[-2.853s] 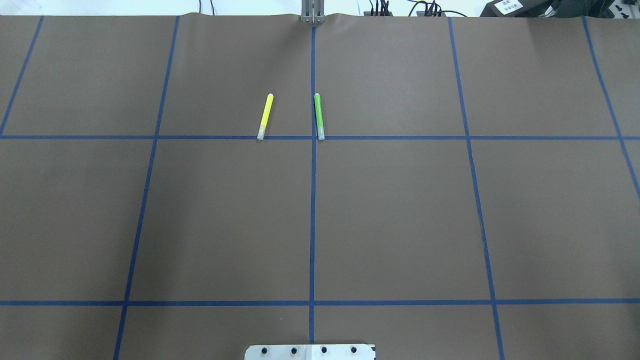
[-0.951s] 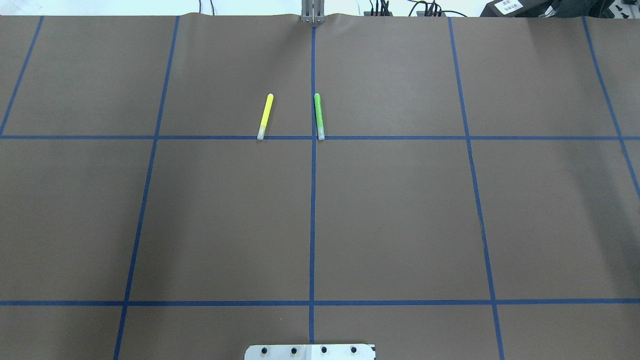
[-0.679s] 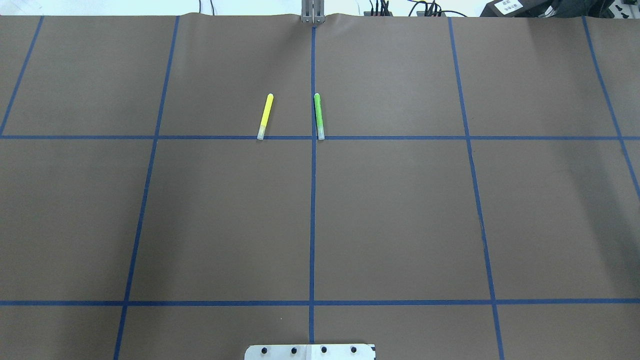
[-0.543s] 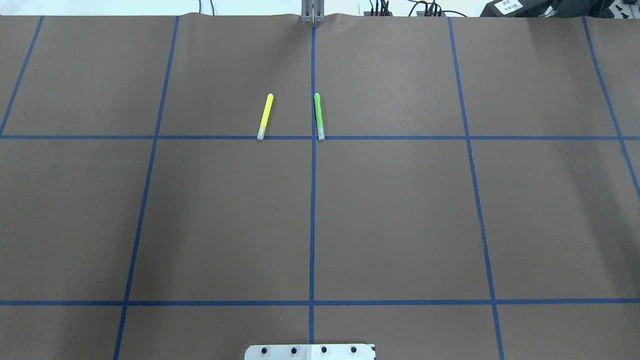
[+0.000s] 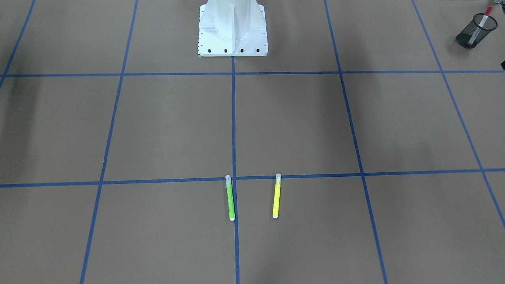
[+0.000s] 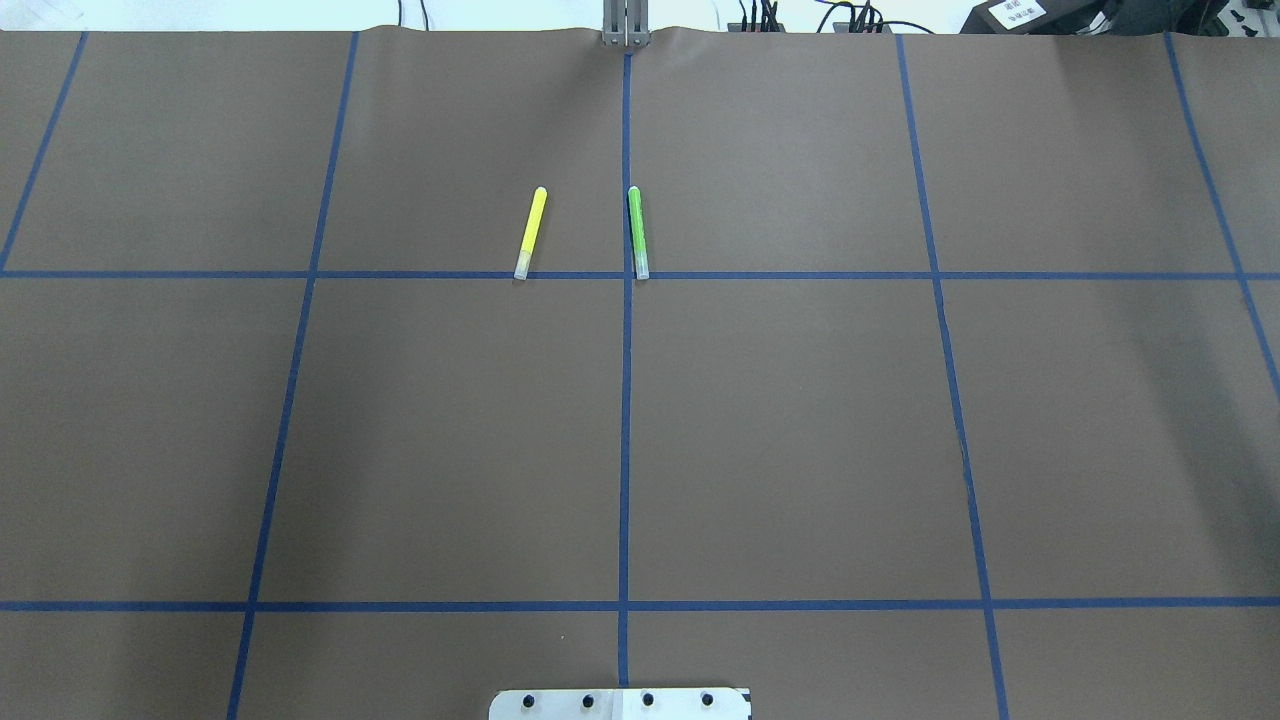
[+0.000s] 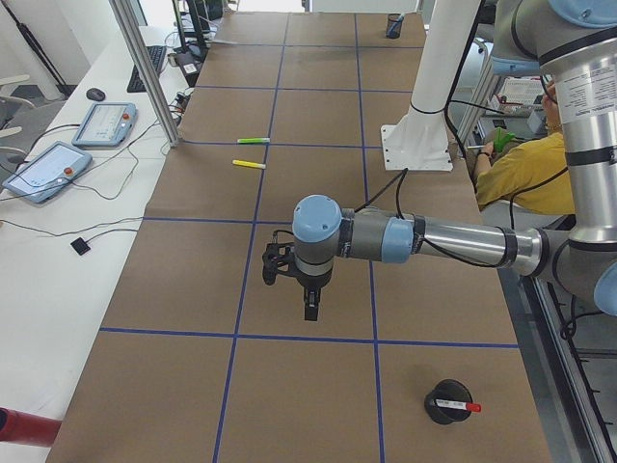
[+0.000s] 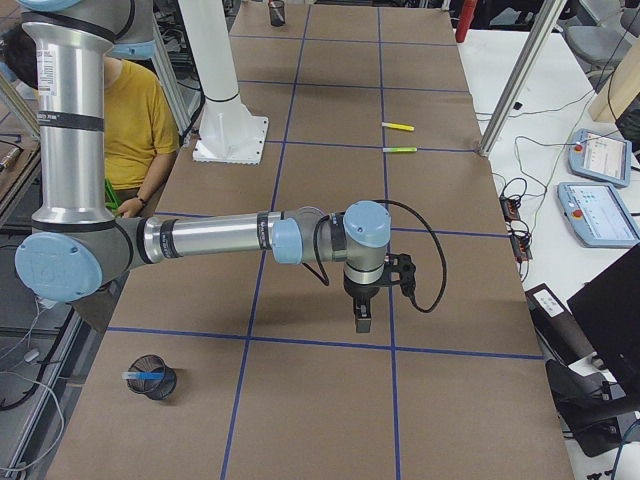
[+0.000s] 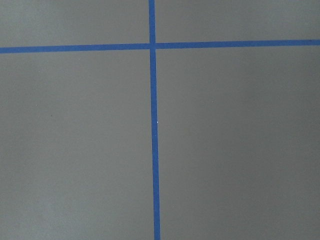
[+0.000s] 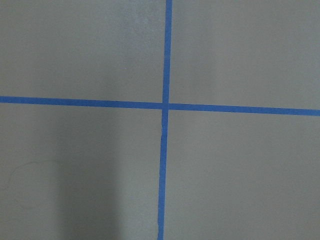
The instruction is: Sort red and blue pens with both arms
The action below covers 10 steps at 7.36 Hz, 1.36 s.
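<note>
The red pen [image 7: 457, 406], white-barrelled with a red end, sticks out of a black mesh cup [image 7: 445, 403] at the table's near left end; the same cup [image 5: 474, 30] shows top right in the front-facing view. The blue pen [image 8: 138, 375] rests in a second black mesh cup [image 8: 155, 382] at the right end. My left gripper [image 7: 310, 307] hangs over bare table, up-table from the red pen's cup. My right gripper [image 8: 362, 320] hangs over bare table near a tape line. Both are empty but show only in side views, so I cannot tell whether they are open or closed.
A green marker [image 6: 637, 232] and a yellow marker [image 6: 530, 232] lie side by side at mid-table on the far side. The white robot pedestal [image 5: 232, 27] stands at the near edge. A person in a yellow shirt [image 7: 521, 174] sits behind the robot.
</note>
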Available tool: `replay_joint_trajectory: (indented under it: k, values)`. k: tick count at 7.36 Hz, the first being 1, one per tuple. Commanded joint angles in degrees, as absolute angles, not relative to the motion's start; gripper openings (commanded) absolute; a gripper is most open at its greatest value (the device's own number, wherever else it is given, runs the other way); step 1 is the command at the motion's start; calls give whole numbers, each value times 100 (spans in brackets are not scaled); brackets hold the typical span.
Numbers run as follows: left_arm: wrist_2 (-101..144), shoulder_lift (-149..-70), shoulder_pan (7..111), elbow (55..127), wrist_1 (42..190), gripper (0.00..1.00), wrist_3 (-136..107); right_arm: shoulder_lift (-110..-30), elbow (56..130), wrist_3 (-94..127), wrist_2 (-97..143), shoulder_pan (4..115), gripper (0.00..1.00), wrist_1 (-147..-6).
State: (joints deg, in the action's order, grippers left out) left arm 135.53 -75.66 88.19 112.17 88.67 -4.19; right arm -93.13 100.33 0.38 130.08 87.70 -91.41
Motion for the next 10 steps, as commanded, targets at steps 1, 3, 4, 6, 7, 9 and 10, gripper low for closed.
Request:
replay_joint_trajectory:
  k: [1,3,4,6,7,9,10]
  values:
    - [13553,-7629,8816,11197,8868,100,-396,-9334,10055,-211,13043,8763,99,-9158]
    - [13553,-7603,8816,11110,8868,100,-387,-9343,10046,-211,13043,8763,99,-9123]
    - [13553,-7629,8815,11066,8877,100,-387,-9343,10055,-211,13052,8754,100,-9114]
    - [13553,-7638,8815,11162,8886,100,-378,-9343,10055,-193,13147,8763,100,-9105]
    - [13553,-7629,8815,11145,8964,100,-387,-9343,10055,-185,13401,8763,100,-9105]
    - [13553,-7629,8815,11127,9026,100,-378,-9343,10046,-167,13579,8763,100,-9097]
    - [13553,-7629,8815,11136,9035,100,-378,-9334,10028,-150,13553,8763,100,-9097]
